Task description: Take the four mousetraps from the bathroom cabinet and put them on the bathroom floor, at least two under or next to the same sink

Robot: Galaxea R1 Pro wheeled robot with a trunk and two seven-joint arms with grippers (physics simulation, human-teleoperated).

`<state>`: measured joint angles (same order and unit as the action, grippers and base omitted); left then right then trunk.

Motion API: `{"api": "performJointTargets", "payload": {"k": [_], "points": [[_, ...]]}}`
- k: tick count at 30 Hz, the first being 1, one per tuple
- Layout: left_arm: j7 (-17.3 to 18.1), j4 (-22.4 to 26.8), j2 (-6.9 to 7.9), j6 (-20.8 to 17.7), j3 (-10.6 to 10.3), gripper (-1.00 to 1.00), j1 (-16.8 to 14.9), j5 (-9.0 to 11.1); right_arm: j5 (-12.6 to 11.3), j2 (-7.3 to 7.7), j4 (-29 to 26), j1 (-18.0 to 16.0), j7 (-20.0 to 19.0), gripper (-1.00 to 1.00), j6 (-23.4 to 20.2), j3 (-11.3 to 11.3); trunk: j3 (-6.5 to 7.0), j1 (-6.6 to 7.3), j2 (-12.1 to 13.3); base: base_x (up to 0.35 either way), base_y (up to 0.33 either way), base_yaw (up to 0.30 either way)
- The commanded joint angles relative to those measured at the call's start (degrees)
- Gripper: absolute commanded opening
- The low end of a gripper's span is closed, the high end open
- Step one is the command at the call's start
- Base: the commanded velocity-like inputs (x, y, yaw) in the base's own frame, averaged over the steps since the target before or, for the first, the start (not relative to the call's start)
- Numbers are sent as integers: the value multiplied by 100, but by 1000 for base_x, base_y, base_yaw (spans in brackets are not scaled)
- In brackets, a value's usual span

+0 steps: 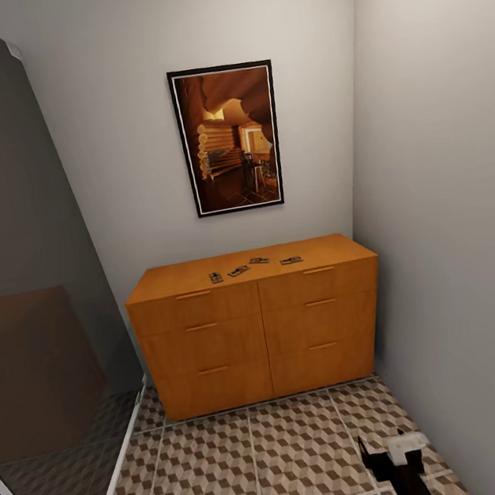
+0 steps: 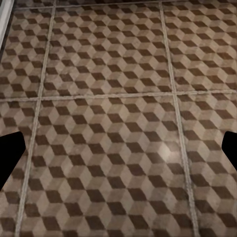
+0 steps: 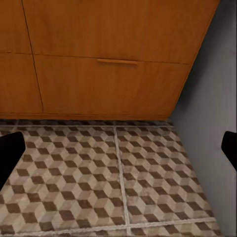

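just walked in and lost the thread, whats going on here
The robot faces the orange-brown cabinet in a narrow corner. Four mousetraps lie in a loose row on its top, untouched. Nothing is being held: the right gripper hangs low over the patterned bathroom floor near the cabinet's base, its fingers spread apart. The left gripper is also open above the tiles.

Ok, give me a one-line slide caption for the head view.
Four mousetraps lie on the orange-brown cabinet beneath a framed picture, cube-patterned floor ahead.
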<state>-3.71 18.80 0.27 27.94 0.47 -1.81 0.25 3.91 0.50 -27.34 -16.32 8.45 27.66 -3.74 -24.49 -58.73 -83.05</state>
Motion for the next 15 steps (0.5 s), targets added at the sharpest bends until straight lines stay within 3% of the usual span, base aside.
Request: {"api": "performJointTargets", "payload": {"k": [1, 5, 12, 15], "points": [[-7, -10, -1, 18, 0, 100, -4, 1, 38, 7, -243, -3, 107, 100, -264, -31, -7, 0, -3, 0, 0, 0], [-2, -36, -1, 18, -5, 100, -4, 1, 39, 10, -1001, -3, 228, 100, -1039, -31, -7, 0, -3, 0, 0, 0], [9, -103, -5, 28, -20, 100, -4, -5, 50, 17, -3040, -4, 339, 100, -2678, -29, -7, 0, -3, 0, 0, 0], [10, -110, -8, 32, -24, 100, -4, -7, 56, 19, -4134, -23, 351, 100, -3807, -24, -7, 0, -3, 0, 0, 0]]}}
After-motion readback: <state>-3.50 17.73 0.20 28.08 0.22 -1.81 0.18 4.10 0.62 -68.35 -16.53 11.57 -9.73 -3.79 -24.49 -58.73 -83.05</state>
